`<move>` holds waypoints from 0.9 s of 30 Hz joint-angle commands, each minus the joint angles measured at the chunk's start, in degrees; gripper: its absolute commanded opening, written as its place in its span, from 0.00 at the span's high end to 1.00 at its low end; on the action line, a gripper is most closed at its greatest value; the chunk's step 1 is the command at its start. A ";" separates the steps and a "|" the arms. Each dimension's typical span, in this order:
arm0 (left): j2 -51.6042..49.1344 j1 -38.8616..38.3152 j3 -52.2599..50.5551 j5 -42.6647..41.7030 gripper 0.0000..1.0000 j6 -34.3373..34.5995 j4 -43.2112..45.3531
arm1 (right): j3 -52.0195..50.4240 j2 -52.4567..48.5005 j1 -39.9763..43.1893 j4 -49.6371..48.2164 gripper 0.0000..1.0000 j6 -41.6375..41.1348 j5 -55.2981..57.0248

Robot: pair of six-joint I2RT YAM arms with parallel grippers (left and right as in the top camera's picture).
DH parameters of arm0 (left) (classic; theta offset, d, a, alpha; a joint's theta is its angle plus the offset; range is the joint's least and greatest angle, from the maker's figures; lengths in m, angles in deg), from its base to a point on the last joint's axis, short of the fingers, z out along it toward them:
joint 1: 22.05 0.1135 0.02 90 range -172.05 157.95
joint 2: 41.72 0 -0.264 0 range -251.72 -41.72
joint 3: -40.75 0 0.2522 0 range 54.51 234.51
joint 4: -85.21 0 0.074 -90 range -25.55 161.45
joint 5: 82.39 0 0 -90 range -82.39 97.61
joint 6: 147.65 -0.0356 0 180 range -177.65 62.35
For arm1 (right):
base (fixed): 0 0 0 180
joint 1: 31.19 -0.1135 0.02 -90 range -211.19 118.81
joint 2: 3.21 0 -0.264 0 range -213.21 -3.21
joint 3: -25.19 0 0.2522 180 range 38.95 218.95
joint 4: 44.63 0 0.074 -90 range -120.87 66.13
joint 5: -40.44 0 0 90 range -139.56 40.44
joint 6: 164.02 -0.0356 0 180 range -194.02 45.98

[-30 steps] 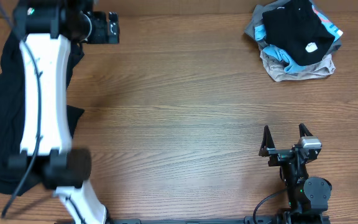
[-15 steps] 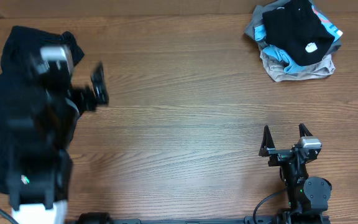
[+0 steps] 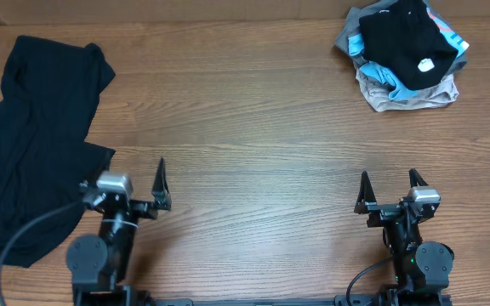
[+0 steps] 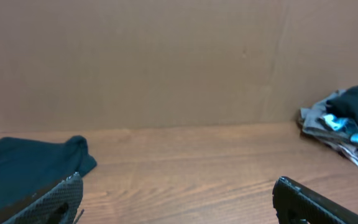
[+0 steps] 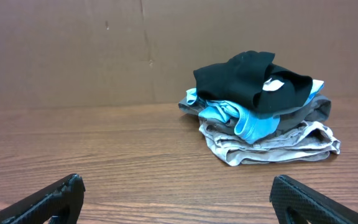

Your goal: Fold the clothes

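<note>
Overhead: left gripper [image 3: 131, 184] sits lower left of frame, low near the bottom edge. Fingers are spread wide and hold nothing. Right gripper [image 3: 389, 182] is at lower right, fingers also spread wide and holding nothing. Both point toward the top of the frame.

A big black shirt [image 3: 32, 144] lies crumpled and unfolded at the left side of the wooden table [image 3: 262, 127], running from upper left down to lower left. Its lower right edge is just beside the left gripper; cannot tell if they touch. In the left wrist view the shirt shows at lower left, behind the left finger.

A pile of clothes [image 3: 405, 59] sits upper right, well apart from both grippers. A second black shirt [image 3: 402, 38] is on top, with a small white label [image 3: 426, 63] facing up. A light blue garment [image 3: 379, 75] sticks out under it on the left. A beige garment [image 3: 408, 95] is at the bottom of the pile. A grey layer sits in between. In the right wrist view the pile is right of centre, in front of a brown cardboard wall [image 5: 73, 50].
</note>
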 commanded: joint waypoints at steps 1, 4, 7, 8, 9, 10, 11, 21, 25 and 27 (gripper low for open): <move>5.95 0.28 -5.84 -1.97 0.00 0.17 2.29 | -0.37 0.57 -0.28 -0.24 0.00 0.00 0.74; 10.25 0.28 -9.16 -1.97 0.00 0.39 2.78 | -0.37 0.57 -0.28 -0.24 0.00 0.00 0.74; 13.86 0.28 -11.91 -1.97 0.00 0.81 2.78 | -0.37 0.57 -0.28 -0.24 0.00 0.00 0.76; 14.78 0.28 -12.70 -1.99 0.00 1.09 2.78 | -0.37 0.57 -0.28 -0.24 0.00 0.00 0.76; 15.54 0.28 -13.46 -1.97 0.00 1.79 2.78 | -0.37 0.57 -0.28 -0.24 0.00 0.00 0.76; 16.13 0.28 -14.19 -1.99 0.00 2.40 2.64 | -0.37 0.57 -0.28 -0.24 0.00 0.00 0.76; 16.63 0.28 -14.69 -2.03 0.00 3.06 1.90 | -0.37 0.57 -0.28 -0.24 0.00 0.00 0.76; 17.35 0.24 -14.62 -1.99 0.00 3.82 -6.16 | -0.37 0.57 -0.28 -0.24 0.00 0.00 0.76; 17.35 0.24 -14.62 -1.90 0.00 3.78 -5.88 | -0.37 0.57 -0.28 -0.24 0.00 0.00 0.76; 17.29 0.24 -14.62 -1.86 0.00 3.78 -5.90 | -0.37 0.57 -0.28 -0.24 0.00 0.00 0.76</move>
